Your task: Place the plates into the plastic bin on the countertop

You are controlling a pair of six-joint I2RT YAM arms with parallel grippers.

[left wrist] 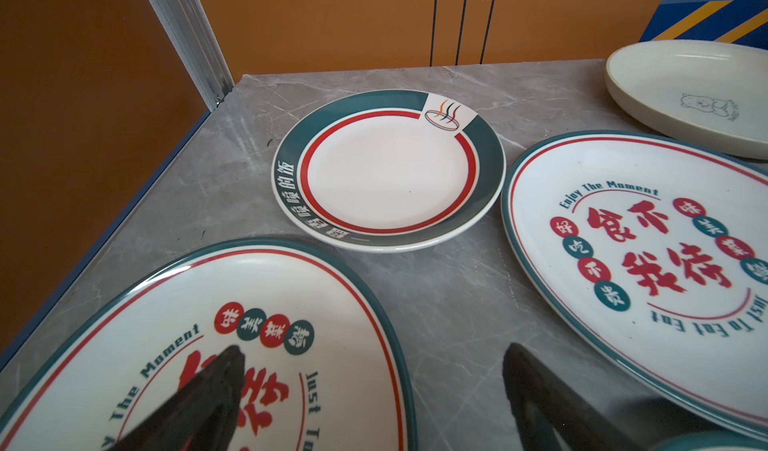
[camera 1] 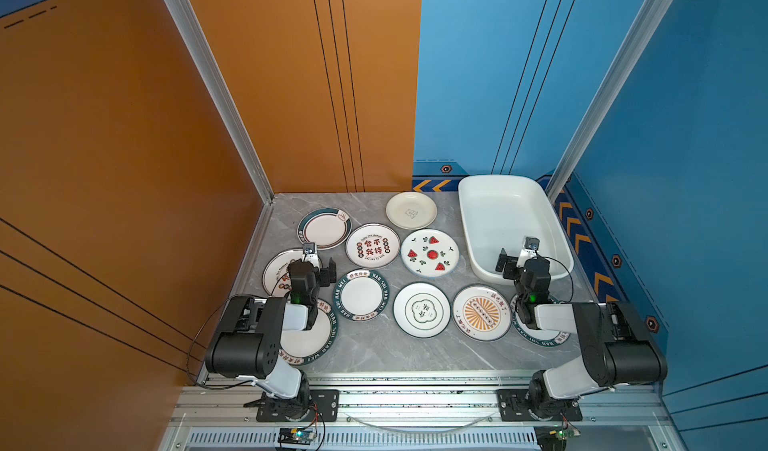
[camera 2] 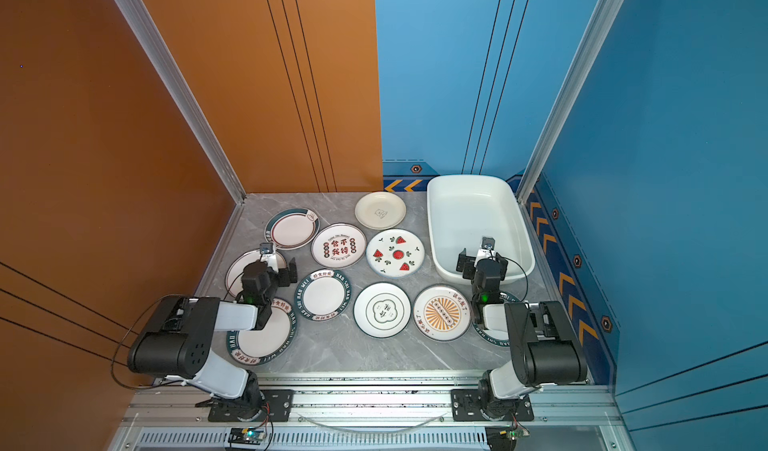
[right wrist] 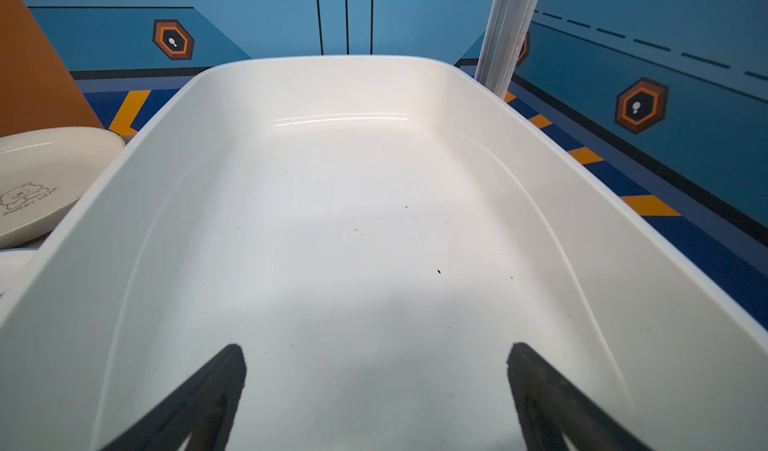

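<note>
Several plates lie flat on the grey countertop [camera 1: 374,353], among them a watermelon plate [camera 1: 430,253], a sunburst plate [camera 1: 481,312] and a cream bear plate [camera 1: 411,210]. The white plastic bin [camera 1: 498,204] stands at the back right with nothing in it [right wrist: 353,220]. My left gripper [camera 1: 321,262] is open, straddling the right edge of a red-character plate [left wrist: 166,366] at the left. One finger hangs above the plate, the other above bare counter. My right gripper [camera 1: 515,258] hovers open over the bin's near end [right wrist: 374,349], holding nothing.
A green-rimmed plate [left wrist: 386,170] and a second red-character plate [left wrist: 644,253] lie just beyond the left gripper. Green-lettered plates sit partly under the left arm [camera 1: 307,341] and the right arm [camera 1: 540,336]. Orange and blue walls close the back and sides.
</note>
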